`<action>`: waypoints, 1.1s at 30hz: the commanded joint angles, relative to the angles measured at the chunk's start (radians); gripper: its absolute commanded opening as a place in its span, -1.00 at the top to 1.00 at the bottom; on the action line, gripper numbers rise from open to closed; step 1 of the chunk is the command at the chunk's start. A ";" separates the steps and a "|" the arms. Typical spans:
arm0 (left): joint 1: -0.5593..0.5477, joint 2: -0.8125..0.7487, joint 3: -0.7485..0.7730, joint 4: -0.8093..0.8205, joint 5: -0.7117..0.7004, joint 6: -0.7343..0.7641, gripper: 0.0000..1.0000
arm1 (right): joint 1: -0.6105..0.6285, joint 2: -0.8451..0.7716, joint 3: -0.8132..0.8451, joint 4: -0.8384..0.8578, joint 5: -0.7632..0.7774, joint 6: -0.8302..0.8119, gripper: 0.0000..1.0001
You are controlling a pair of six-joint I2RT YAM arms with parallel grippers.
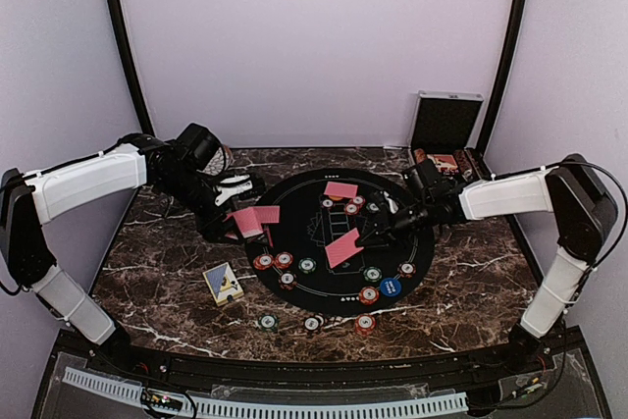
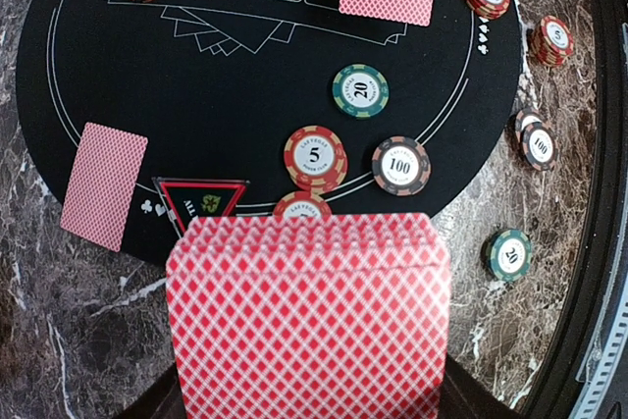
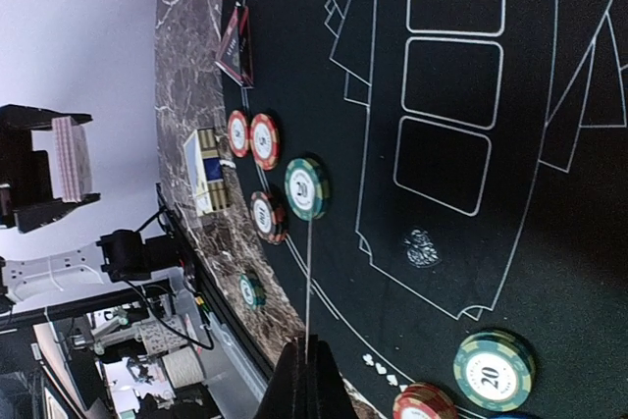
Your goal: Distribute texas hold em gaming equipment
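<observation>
left gripper (image 1: pixel 236 222) pinches card deck (image 2: pixel 309 321); right gripper (image 1: pixel 372 235) pinches single card (image 1: pixel 342 248); open case (image 1: pixel 446 123) holds something reddish (image 1: pixel 444 161)

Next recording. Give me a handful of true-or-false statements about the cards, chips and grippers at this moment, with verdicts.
1. The left gripper holds a stack of red-backed cards. True.
2. The round mat is green. False: it is black with white outlines.
3. A card box lies on the marble table, left of the mat. True.
4. All chips sit on the mat. False: several lie on the marble by the mat's near edge.
5. The right gripper is wide open and empty. False: it is closed on a single card over the mat.
</observation>
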 commanded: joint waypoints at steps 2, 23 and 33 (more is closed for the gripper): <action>0.004 -0.025 0.023 -0.024 0.025 0.011 1.00 | -0.004 0.045 0.023 -0.138 0.090 -0.147 1.00; 0.003 -0.035 0.015 -0.033 0.033 0.019 1.00 | 0.006 0.055 0.209 -0.399 0.404 -0.288 0.11; 0.003 -0.031 0.027 -0.026 0.044 0.010 1.00 | 0.141 0.031 0.298 -0.034 0.165 -0.010 -0.32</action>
